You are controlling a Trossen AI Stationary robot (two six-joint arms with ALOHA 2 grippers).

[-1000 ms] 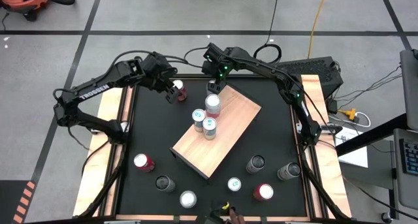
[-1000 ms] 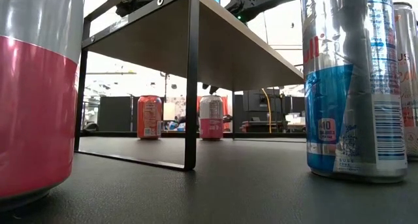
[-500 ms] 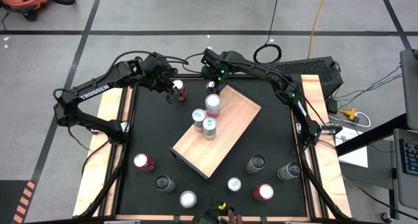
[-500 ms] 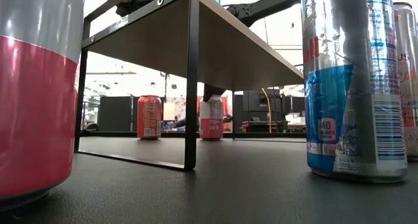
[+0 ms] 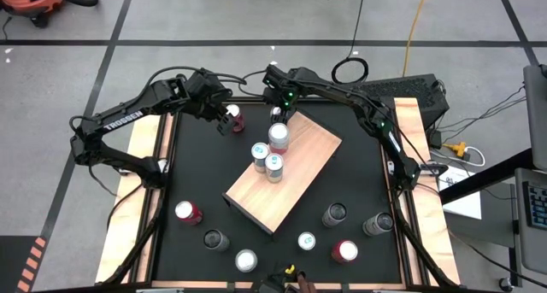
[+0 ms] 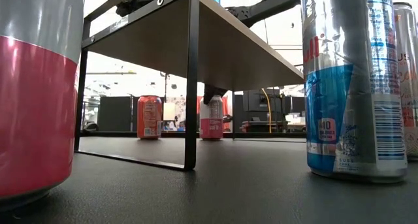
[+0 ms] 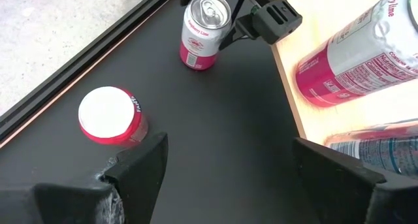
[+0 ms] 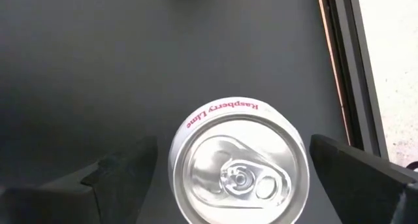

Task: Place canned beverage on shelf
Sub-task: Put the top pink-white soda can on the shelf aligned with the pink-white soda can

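Straddling raspberry-lime can (image 8: 238, 168) beside shelf (image 5: 299, 161): right hand (image 8: 232, 165), fingers spread.

One light tan rectangular wooden shelf (image 5: 299, 161) sat on one black tabletop (image 5: 363, 169). Twelve cylindrical metal beverage cans stood upright in all.

Three were on the shelf:
- one pink-and-white can (image 5: 278, 136)
- two blue-and-silver cans (image 5: 259, 151)

Nine were on the tabletop:
- one red can with a white top (image 5: 232, 115)
- one raspberry lime can (image 5: 276, 114)
- two more red cans (image 5: 186, 211)
- three dark grey cans (image 5: 333, 213)
- two pale-topped cans (image 5: 246, 260)

Two dark robot arms (image 5: 128, 118) reached over the table.
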